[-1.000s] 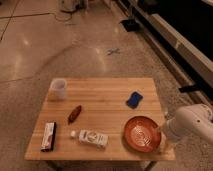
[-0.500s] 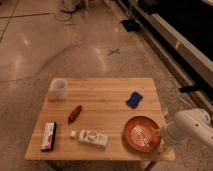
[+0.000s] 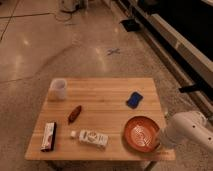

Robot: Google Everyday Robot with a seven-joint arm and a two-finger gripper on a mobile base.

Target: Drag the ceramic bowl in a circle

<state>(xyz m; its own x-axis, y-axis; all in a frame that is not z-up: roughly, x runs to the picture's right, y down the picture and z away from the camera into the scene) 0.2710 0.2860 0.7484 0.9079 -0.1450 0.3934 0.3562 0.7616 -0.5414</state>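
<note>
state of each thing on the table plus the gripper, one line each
ceramic bowl: upright, open side up, front right
gripper: low at the bowl's right rim
clear cup: upright, back left
white bottle: lying on its side, front middle
blue sponge: lying flat
small brown item: lying flat
snack bar: lying flat, front left

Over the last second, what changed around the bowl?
The gripper has edged left, closer to the right rim of the ceramic bowl, at the table's near right corner. The bowl has not visibly moved. The cup, blue object, bottle, brown snack and box stayed where they were.
</note>
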